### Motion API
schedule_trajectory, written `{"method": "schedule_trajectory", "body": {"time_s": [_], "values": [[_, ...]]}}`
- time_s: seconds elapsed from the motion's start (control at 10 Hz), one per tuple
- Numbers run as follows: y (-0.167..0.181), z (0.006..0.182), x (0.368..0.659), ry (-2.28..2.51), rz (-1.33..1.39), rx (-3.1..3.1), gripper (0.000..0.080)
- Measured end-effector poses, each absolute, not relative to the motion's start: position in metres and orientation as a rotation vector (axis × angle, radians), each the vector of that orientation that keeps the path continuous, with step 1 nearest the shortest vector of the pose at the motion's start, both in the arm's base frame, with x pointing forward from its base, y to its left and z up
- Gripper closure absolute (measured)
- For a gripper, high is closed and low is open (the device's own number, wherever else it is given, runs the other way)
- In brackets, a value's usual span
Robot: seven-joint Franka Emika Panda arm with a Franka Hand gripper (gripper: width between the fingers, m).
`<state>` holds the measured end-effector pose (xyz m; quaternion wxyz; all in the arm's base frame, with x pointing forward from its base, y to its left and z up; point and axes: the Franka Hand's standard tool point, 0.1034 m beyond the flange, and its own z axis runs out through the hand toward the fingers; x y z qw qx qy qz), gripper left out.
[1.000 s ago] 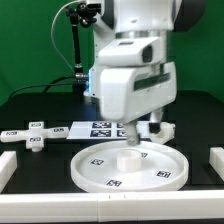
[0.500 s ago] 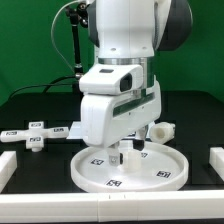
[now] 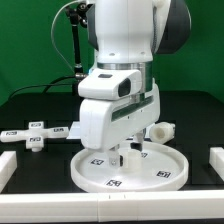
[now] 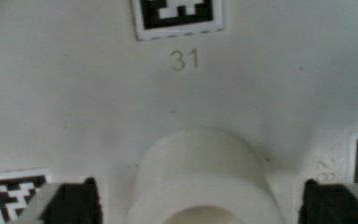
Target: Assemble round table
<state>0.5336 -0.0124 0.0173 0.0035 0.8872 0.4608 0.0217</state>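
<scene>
The large rimmed round disc [image 3: 150, 168] lies flat on the black mat at the front. My gripper [image 3: 125, 152] is down over its middle, fingers pointing at the disc. In the wrist view the gripper [image 4: 201, 200] is open. Its dark fingers [image 4: 73, 200] stand on either side of the disc's raised central hub [image 4: 201, 160] with gaps to it. The disc's face [image 4: 87, 100] with printed tags fills that view. The short thick cylinder [image 3: 161, 131] lies behind the disc toward the exterior view's right. The small cross-shaped piece [image 3: 35, 136] lies at the exterior view's left.
The marker board [image 3: 66, 128] lies behind the disc, mostly hidden by the arm. Plain white bars edge the mat at the exterior view's left [image 3: 7, 166], right [image 3: 216, 160] and front [image 3: 60, 197]. A black stand [image 3: 76, 45] rises at the back.
The arm has swung toward the exterior view's left and come down over the disc's middle. In the last half second it has barely moved.
</scene>
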Motion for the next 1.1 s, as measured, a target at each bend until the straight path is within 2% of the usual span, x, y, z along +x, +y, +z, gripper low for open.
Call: {"method": "schedule_trajectory", "body": {"time_s": [0.1,1.1], "values": [[-0.0122,0.0176,0.534,1.445,0.069,2.781,0.0398],[-0.0029,0.0174,0.5365,1.467,0.058,2.779,0.0393]]}}
